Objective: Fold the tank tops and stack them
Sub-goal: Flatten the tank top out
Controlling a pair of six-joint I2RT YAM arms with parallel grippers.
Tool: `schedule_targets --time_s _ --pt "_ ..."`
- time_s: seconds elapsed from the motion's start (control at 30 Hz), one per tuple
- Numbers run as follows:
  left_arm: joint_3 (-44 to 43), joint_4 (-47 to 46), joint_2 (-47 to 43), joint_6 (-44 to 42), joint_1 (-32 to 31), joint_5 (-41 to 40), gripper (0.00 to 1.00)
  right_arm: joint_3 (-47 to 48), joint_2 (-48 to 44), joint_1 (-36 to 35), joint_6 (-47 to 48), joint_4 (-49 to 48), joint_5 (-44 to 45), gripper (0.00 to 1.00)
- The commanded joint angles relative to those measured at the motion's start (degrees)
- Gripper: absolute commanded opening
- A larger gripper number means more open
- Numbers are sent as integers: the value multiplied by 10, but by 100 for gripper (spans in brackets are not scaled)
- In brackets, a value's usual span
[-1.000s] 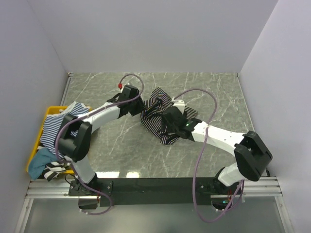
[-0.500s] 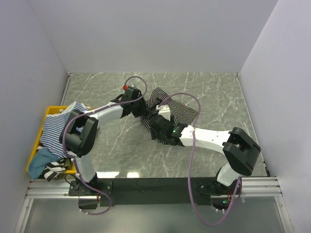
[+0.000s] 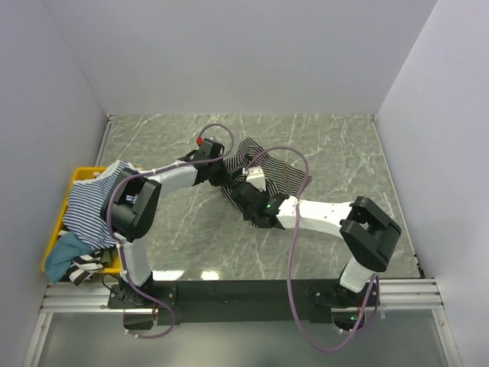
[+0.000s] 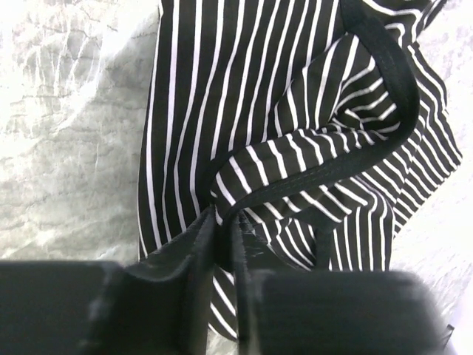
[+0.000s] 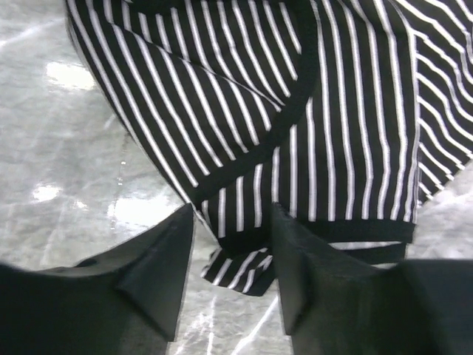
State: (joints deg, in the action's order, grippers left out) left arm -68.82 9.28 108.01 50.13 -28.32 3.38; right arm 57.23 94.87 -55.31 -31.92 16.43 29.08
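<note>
A black-and-white striped tank top [image 3: 284, 174] with black trim lies crumpled at the middle of the marble table. My left gripper [image 3: 220, 174] is at its left edge. In the left wrist view the gripper [image 4: 224, 235] is shut on a raised fold of the black trim [image 4: 310, 181]. My right gripper [image 3: 240, 194] is at the top's near-left corner. In the right wrist view it [image 5: 231, 222] stands open, with the tank top's hemmed corner [image 5: 244, 259] lying between its fingers [image 5: 159, 259].
A yellow bin [image 3: 79, 175] at the table's left edge holds a blue-and-white striped tank top [image 3: 85, 202], a teal cloth [image 3: 61, 256] and another striped piece. White walls enclose the table on the left, back and right.
The left jaws have closed on the trim. The right arm has shifted slightly left, and its jaws have narrowed.
</note>
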Motion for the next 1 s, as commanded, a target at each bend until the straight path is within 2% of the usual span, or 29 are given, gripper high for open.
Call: schedule_targets --time_s 0.0,0.03,0.1,0.13,0.23,0.5,0.63,0.8,0.97 --pt "-32 -12 6 -12 -1 7 10 24 -4 -1 -6 19 42 51" --pt "-34 -11 6 -12 -1 8 7 25 -6 -1 -7 24 48 39" --pt "-40 -8 4 -13 -1 10 1 26 -11 -1 -8 29 54 27" --pt "-42 -6 -5 -13 -1 9 1 27 -17 0 -9 35 62 14" --pt "-50 -1 -35 -15 4 8 1 32 -40 0 -10 54 75 0" --pt "-80 34 -153 -13 23 21 0 74 -165 1 5 112 124 0" --pt "-112 57 -247 -13 25 22 1 119 -252 2 26 138 143 0" --pt "-162 72 -350 -11 23 18 1 212 -333 2 105 122 151 0" --pt "-275 89 -415 -21 20 23 1 341 -349 0 181 109 130 0"
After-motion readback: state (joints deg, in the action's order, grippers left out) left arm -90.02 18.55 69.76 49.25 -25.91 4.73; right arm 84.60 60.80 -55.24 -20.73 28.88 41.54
